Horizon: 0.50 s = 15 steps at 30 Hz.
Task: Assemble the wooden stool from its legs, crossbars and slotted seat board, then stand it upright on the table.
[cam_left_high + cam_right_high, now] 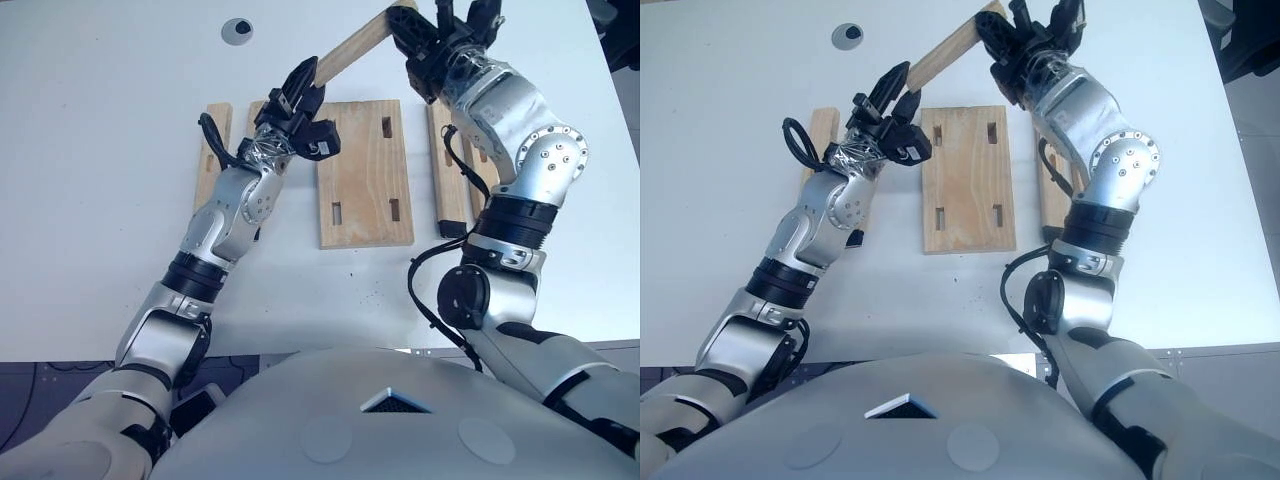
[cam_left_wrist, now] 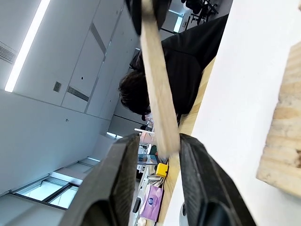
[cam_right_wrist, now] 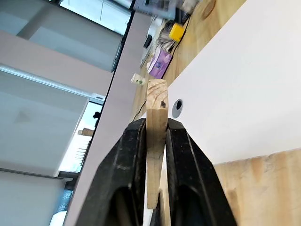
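Right tool (image 3: 156, 127) clamped on one end of wooden bar (image 1: 355, 45), held slantwise above tabletop (image 1: 100, 100) behind seat board (image 1: 365, 170). Left tool (image 2: 157, 141) spread, straddling other end. Bar judged light, stiff; grip ends squarely.

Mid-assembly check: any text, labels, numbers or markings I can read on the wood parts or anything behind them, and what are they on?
slotted seat board: no text, only bare wood and slots.
wooden bar, raised over the table: no text.
purple box in the room behind: carries print, too small and blurred to read.
Nothing else legible.
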Available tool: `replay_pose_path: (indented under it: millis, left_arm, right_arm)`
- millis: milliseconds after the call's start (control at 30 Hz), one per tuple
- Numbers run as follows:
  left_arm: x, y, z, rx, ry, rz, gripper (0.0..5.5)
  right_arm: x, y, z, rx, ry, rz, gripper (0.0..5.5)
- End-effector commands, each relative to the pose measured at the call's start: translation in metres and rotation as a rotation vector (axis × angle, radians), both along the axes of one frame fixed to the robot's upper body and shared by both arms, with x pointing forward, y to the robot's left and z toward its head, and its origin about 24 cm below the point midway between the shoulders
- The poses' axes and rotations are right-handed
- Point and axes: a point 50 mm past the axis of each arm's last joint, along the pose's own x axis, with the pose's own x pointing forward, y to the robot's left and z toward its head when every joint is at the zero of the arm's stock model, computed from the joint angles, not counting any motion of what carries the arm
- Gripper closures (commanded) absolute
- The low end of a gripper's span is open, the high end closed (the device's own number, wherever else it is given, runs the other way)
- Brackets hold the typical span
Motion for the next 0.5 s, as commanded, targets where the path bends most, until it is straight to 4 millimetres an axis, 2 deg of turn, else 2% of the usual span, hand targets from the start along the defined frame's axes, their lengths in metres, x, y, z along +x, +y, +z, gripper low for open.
replay_pose_path:
  millis: [33, 100, 167, 267, 333, 500]
  left_arm:
    - [-0.005, 0.004, 0.001, -0.022, -0.002, 0.059, 4.09]
    - [-0.010, 0.005, -0.003, -0.049, 0.013, 0.096, 4.09]
    - [-0.014, 0.007, -0.005, -0.082, 0.020, 0.146, 4.09]
    - [-0.016, 0.012, -0.008, -0.134, 0.031, 0.225, 4.09]
    - [-0.020, 0.017, -0.008, -0.187, 0.040, 0.284, 4.09]
    - [-0.026, 0.031, -0.009, -0.260, 0.046, 0.393, 4.75]
  right_arm:
    - [-0.003, -0.068, -0.001, -0.244, -0.029, -0.193, 5.11]
    - [-0.011, -0.094, 0.007, -0.330, -0.063, -0.205, 5.11]
    - [-0.019, -0.106, 0.013, -0.367, -0.088, -0.159, 5.11]
    - [-0.030, -0.118, 0.023, -0.421, -0.118, -0.098, 5.11]
    - [-0.030, -0.125, 0.028, -0.463, -0.115, -0.060, 5.11]
    - [-0.038, -0.136, 0.031, -0.541, -0.071, 0.027, 5.11]
